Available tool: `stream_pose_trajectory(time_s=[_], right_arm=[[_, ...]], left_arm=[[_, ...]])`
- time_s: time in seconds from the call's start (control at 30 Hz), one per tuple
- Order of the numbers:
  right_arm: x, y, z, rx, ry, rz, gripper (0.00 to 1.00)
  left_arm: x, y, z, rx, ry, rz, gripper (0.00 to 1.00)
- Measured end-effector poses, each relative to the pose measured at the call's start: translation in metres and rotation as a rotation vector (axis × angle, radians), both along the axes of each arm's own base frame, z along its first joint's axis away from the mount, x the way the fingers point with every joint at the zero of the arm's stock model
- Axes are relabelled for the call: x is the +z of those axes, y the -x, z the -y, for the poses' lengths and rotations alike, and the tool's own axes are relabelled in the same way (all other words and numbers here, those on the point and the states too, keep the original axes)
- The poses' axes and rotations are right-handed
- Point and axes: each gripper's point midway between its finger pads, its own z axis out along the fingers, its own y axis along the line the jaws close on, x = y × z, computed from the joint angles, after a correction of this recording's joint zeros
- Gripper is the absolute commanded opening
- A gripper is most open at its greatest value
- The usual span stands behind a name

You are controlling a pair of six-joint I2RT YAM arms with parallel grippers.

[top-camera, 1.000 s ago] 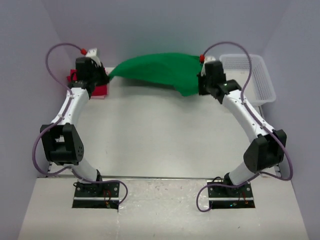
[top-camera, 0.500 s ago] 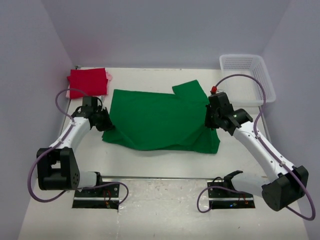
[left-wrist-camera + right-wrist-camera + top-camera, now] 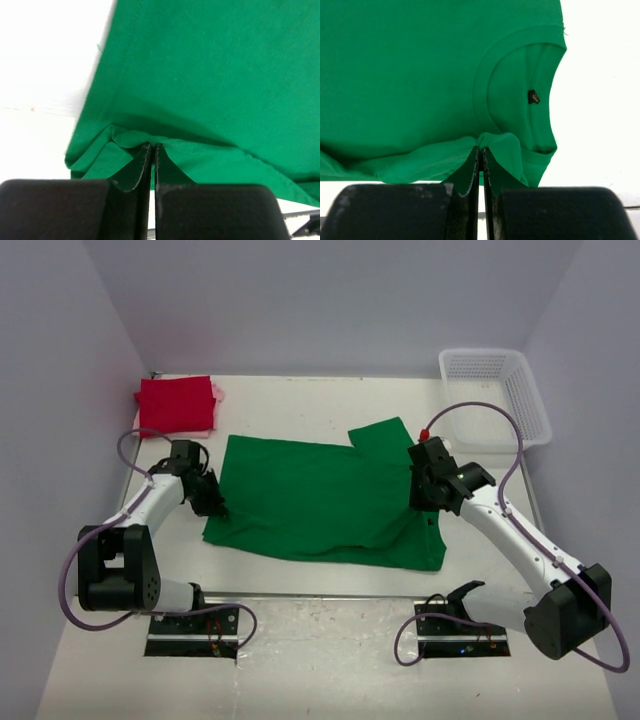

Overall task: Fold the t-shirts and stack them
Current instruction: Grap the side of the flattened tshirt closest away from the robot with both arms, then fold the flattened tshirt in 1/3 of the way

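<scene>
Top external: bright green cloth t-shirt (image 3: 320,505) spread, grasps hidden.
Left fingers (image 3: 132,175): clamp its edge.
Right fingers (image 3: 465,175): clamp fold beside collar (image 3: 480,85).

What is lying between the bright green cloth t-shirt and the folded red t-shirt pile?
Nothing visible: only bare table separates the bright green cloth t-shirt from the folded red t-shirt. The left gripper and right gripper pinch the green one.

Green t-shirt (image 3: 320,500): soft matt knit cloth. Basket (image 3: 520,390): white plastic mesh. Table (image 3: 300,420): smooth, matt white.
</scene>
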Motion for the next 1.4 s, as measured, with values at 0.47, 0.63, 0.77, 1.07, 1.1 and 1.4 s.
stream_pose_trajectory(time_s=[0.47, 0.63, 0.77, 1.07, 1.1, 1.4], right_arm=[[-0.017, -0.002, 0.011, -0.028, 0.091, -0.060, 0.00], [-0.022, -0.008, 0.009, -0.030, 0.110, -0.084, 0.00], [-0.026, -0.014, 0.010, -0.038, 0.129, -0.095, 0.00], [-0.029, -0.028, 0.018, -0.075, 0.142, -0.105, 0.00], [-0.029, -0.031, 0.018, -0.076, 0.142, -0.103, 0.00], [-0.044, -0.042, 0.020, -0.083, 0.166, -0.146, 0.00]], left_arm=[[0.024, -0.017, -0.021, 0.074, -0.111, 0.049, 0.00], [0.027, -0.018, -0.025, 0.093, -0.129, 0.054, 0.00], [0.024, -0.017, -0.026, 0.103, -0.133, 0.040, 0.00], [0.009, -0.013, -0.028, 0.111, -0.143, -0.017, 0.00], [0.007, -0.013, -0.028, 0.112, -0.146, -0.021, 0.00], [-0.009, -0.010, -0.032, 0.119, -0.169, -0.082, 0.00]])
